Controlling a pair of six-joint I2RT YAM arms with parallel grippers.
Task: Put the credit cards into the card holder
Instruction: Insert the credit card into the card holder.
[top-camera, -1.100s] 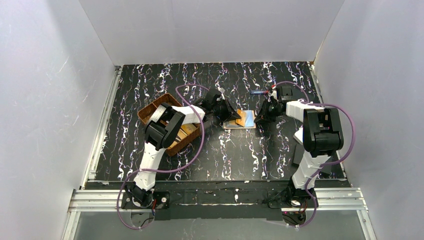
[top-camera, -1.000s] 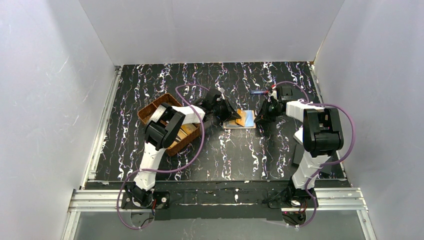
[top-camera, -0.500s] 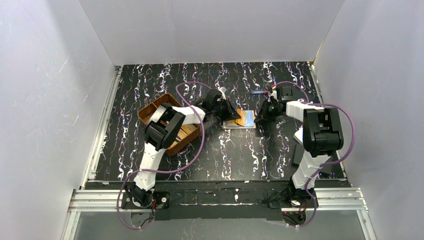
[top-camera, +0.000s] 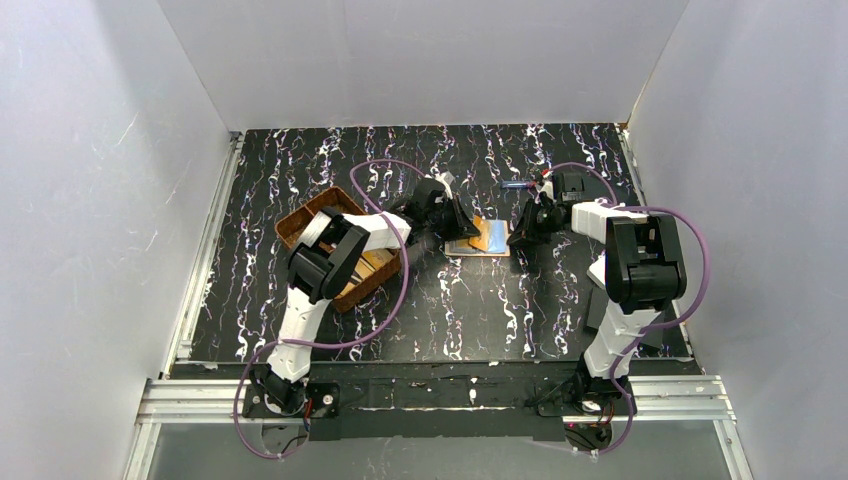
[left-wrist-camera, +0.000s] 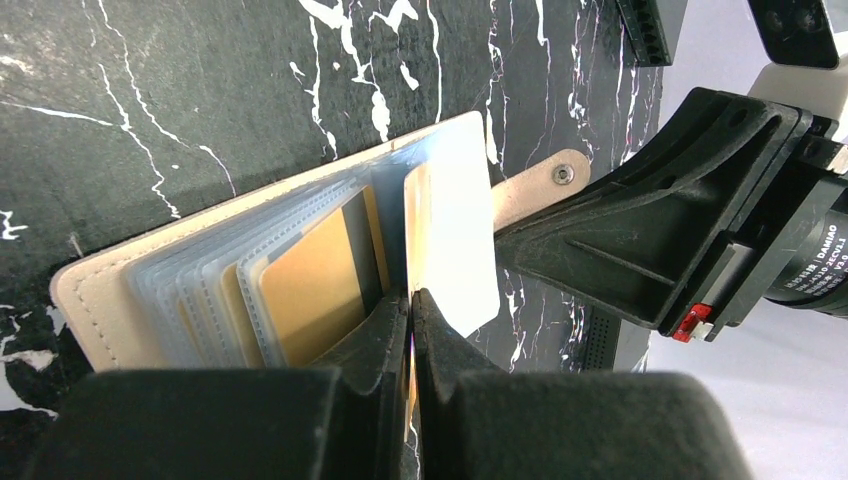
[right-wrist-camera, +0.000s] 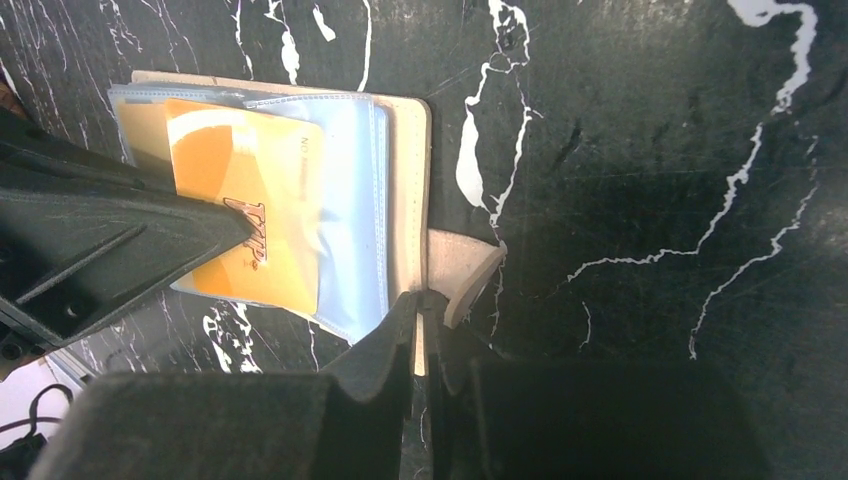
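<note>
The beige card holder (top-camera: 492, 248) lies open mid-table, its clear sleeves (left-wrist-camera: 200, 290) fanned out with tan credit cards inside. My left gripper (left-wrist-camera: 410, 295) is shut on the edge of an orange-gold credit card (right-wrist-camera: 250, 215), which stands over the sleeves at the holder's right half. The sleeve behind the card glares white in the left wrist view (left-wrist-camera: 455, 240). My right gripper (right-wrist-camera: 421, 297) is shut on the holder's cover edge next to the snap tab (right-wrist-camera: 465, 275). From above, both grippers flank the holder, the left gripper (top-camera: 462, 224) on one side, the right gripper (top-camera: 520, 236) on the other.
A brown woven tray (top-camera: 292, 226) sits left of the holder, partly under my left arm. A small pen-like object (top-camera: 515, 186) lies behind the right gripper. A white box (top-camera: 598, 270) and black plates (top-camera: 597, 312) lie by the right arm's base.
The left gripper has shifted slightly toward the back with the card. The right gripper has kept its hold and barely moved.
</note>
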